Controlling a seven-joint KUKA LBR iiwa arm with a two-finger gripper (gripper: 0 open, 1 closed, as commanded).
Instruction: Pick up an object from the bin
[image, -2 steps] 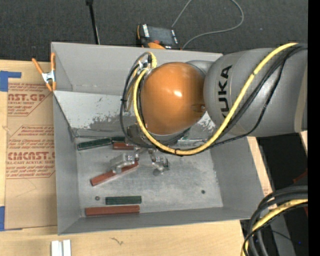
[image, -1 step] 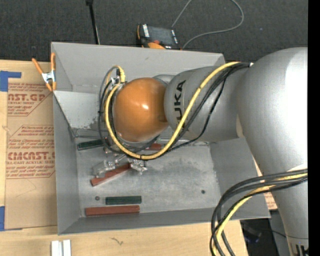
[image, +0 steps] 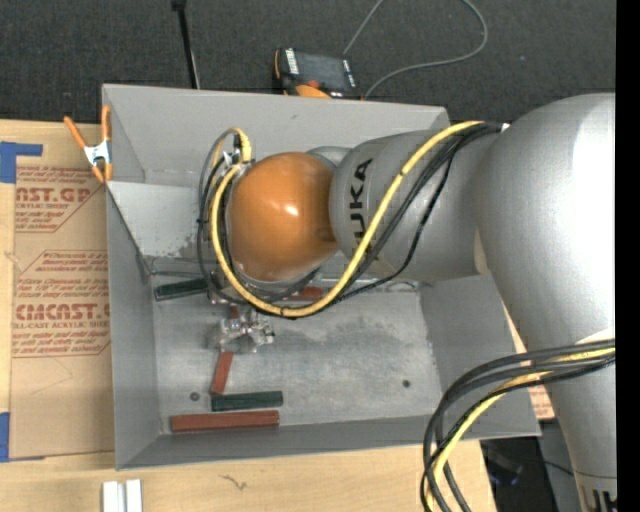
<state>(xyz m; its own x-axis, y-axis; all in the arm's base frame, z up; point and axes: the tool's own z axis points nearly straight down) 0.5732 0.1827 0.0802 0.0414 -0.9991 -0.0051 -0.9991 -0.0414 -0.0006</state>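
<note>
Arm bent low into the grey bin (image: 135, 330), its hand (image: 240, 332) down near the floor at left of centre.

From where I stand the orange cover (image: 280, 215) on the wrist hides most of the hand, and I cannot tell whether it is apart or together. Nearest to it is a small reddish-brown bar (image: 222, 372), lying tilted on the floor with its upper end just beside the hand. Nearer the front wall a short dark green bar (image: 247, 400) lies just beside a long reddish-brown bar (image: 225, 421). Another dark green bar (image: 180, 290) lies on the left by the back slope.
</note>
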